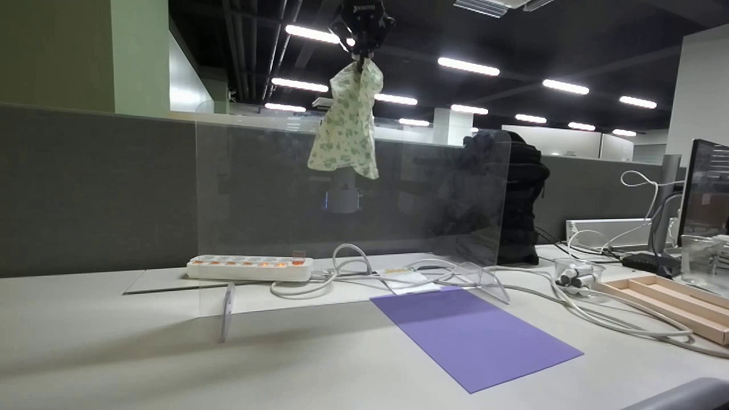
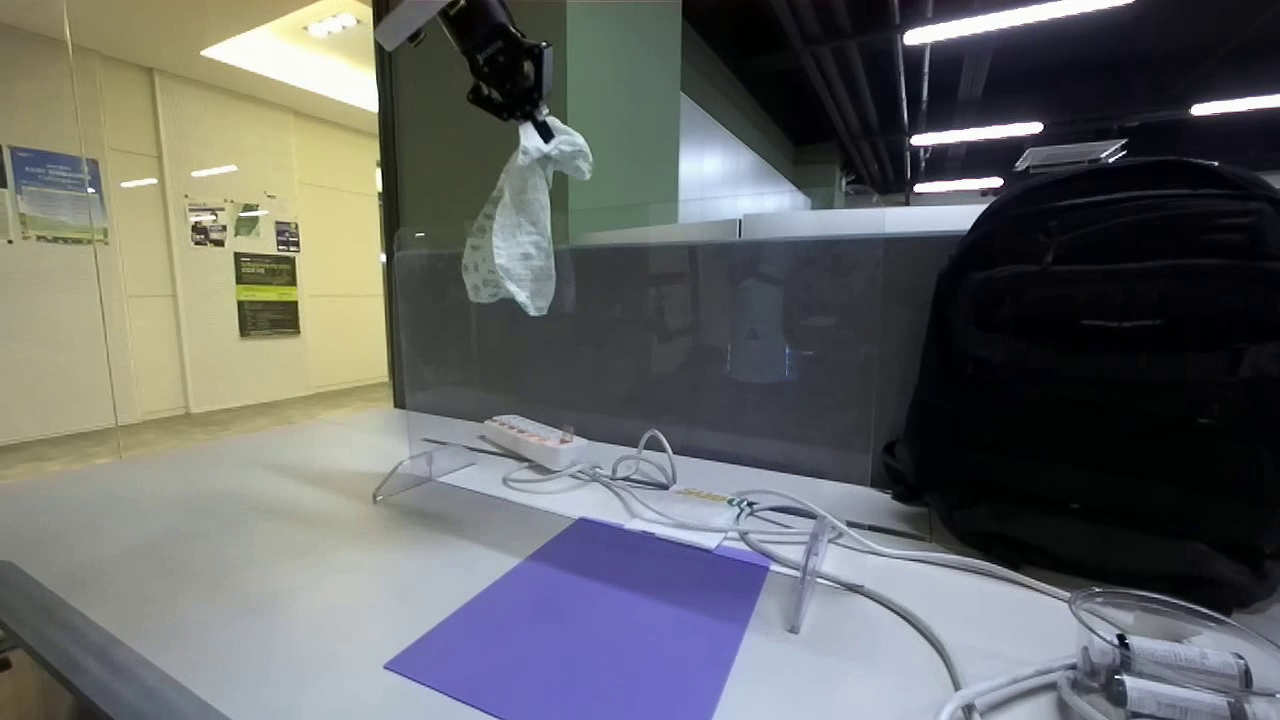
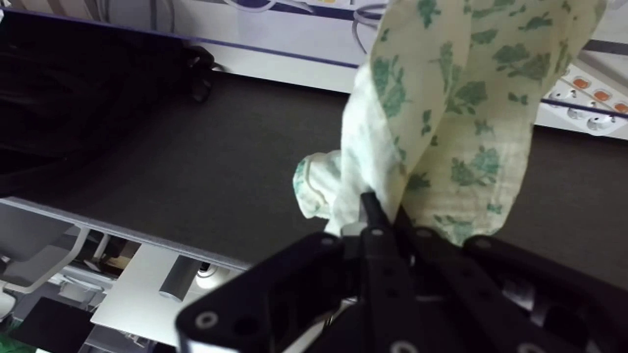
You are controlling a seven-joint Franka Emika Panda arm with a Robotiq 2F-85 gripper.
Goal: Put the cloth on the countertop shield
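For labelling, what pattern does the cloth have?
The cloth has green leafy sprigs on cream, clearest in the wrist view.

Office, with desk point(image 1: 319, 370), partition point(image 1: 97, 193) and monitor point(image 1: 708, 191).

Power strip point(image 1: 250, 269) behind the countertop shield point(image 1: 356, 225), sheet point(image 1: 478, 339) mostly before it, cloth point(image 1: 347, 125) near its top, which side unclear

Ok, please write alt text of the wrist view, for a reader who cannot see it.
An end effector grips a cream cloth with green floral print. Behind it are the edge of a transparent shield, a dark partition, a black backpack at left and a white power strip at upper right.
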